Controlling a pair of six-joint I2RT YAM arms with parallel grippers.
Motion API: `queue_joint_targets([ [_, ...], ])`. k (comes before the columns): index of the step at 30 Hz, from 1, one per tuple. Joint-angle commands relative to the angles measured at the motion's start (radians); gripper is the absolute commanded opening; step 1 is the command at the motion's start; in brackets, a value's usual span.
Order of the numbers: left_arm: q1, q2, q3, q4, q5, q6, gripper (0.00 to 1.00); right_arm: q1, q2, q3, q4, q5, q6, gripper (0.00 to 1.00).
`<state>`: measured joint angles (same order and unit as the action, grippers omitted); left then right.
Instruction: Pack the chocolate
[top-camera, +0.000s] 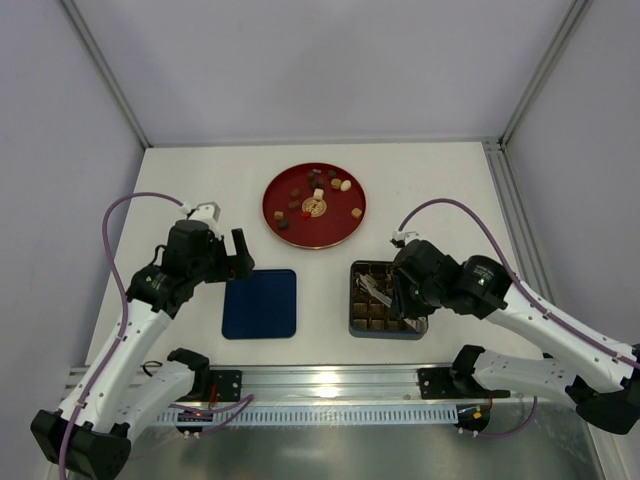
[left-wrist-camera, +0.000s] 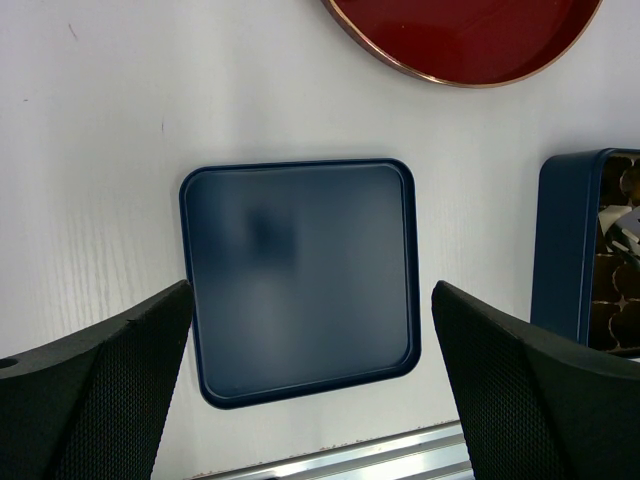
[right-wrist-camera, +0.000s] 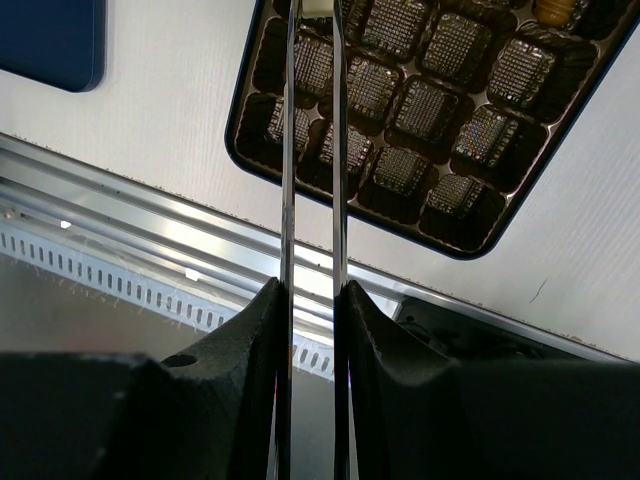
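Several small chocolates (top-camera: 318, 194), dark brown, light brown and cream, lie scattered on the red plate (top-camera: 285, 230) at the back of the table. A caramel-coloured chocolate (right-wrist-camera: 560, 10) sits in a far cell of the brown gridded tray (right-wrist-camera: 400, 170). My right gripper (right-wrist-camera: 310, 290) is shut on metal tongs (right-wrist-camera: 288, 150), whose two blades reach over the tray (top-camera: 353, 300) and run off the top of the wrist view. My left gripper (left-wrist-camera: 312, 290) hangs open above the dark-blue lid (left-wrist-camera: 300, 275), with nothing between its fingers.
The lid (top-camera: 260, 303) lies flat to the left of the tray, near the table's front. An aluminium rail (top-camera: 330, 380) runs along the near edge. Frame posts and white walls enclose the table at the back and sides.
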<state>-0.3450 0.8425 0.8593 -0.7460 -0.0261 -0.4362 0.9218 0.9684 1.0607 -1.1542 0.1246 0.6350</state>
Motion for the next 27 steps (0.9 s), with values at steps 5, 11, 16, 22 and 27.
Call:
queue_joint_targets([
  [5, -0.003, 0.003, 0.001, 0.013, -0.008, 0.014, 1.00, 0.011, 0.000, -0.004, 0.039, 0.023, 0.014, 0.29],
  [11, -0.005, 0.004, 0.001, 0.013, -0.009, 0.013, 0.99, 0.011, -0.004, -0.001, 0.037, 0.024, 0.012, 0.34],
  [16, -0.005, 0.004, 0.001, 0.013, -0.009, 0.014, 1.00, 0.014, 0.001, -0.001, 0.039, 0.027, 0.012, 0.35],
  [22, -0.005, 0.001, 0.001, 0.011, -0.009, 0.013, 1.00, 0.011, 0.000, -0.001, 0.040, 0.026, 0.012, 0.35],
  [27, -0.003, 0.001, 0.001, 0.011, -0.011, 0.013, 1.00, 0.014, 0.003, -0.001, 0.044, 0.024, 0.012, 0.35],
])
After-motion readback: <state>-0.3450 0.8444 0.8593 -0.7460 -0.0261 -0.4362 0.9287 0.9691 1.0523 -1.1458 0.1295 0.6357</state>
